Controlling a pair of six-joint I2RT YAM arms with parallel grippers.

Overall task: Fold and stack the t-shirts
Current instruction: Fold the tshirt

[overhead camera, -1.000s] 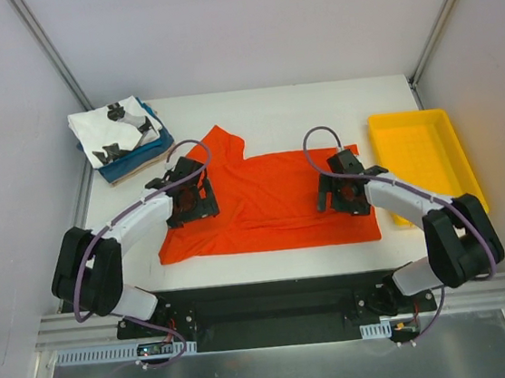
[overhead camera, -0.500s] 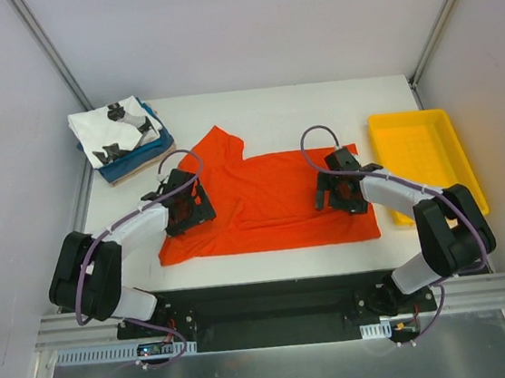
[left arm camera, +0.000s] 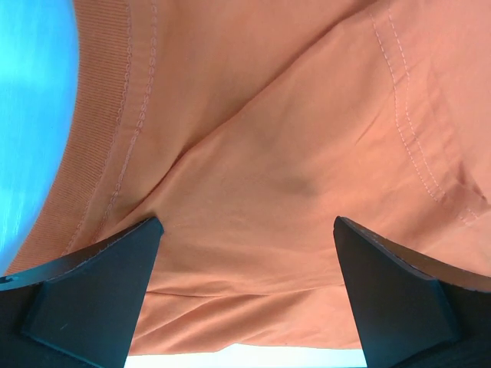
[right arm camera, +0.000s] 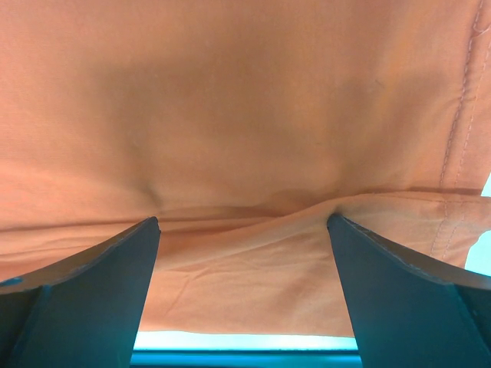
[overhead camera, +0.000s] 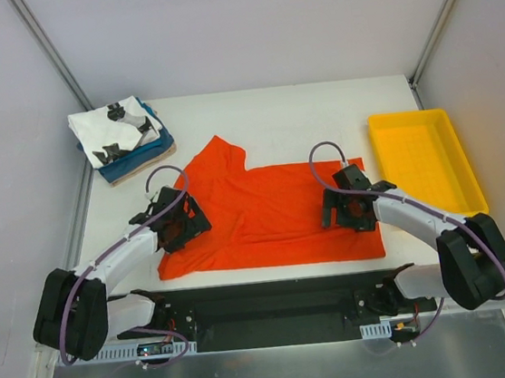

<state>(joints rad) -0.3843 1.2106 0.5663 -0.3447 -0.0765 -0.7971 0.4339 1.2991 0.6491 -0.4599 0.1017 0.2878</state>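
Your yellow tray [overhead camera: 423, 160] sits at the right edge of the white table [overhead camera: 298, 111], well apart from the stack and just beside the shirt's right end; you see its gridded floor in plain view. At the far left corner you have the folded stack: the white tee with black prints [overhead camera: 118, 127] on top, the blue tee [overhead camera: 158, 145] under it, and a tan tee [overhead camera: 132, 176] showing only as an edge at the bottom. The orange-red tee [overhead camera: 273, 209] lies spread across the middle of the table, one sleeve pointing toward the back wall and its long near edge close to the black base plate [overhead camera: 274, 300]. Grey walls [overhead camera: 243, 26] and a slanted metal post [overhead camera: 47, 48] close in the cell. From above, your left gripper [overhead camera: 176, 225] sits over the shirt's left part and your right gripper [overhead camera: 350, 207] over its right part, but that view hides how the jaws stand. The wrist cameras settle it: on both, the dark fingers [left arm camera: 100, 291] stand wide apart with orange cloth filling the gap, nothing pinched. The left wrist also shows you the ribbed collar [left arm camera: 92, 115], and the right wrist a raised fold and a stitched hem [right arm camera: 460, 92].
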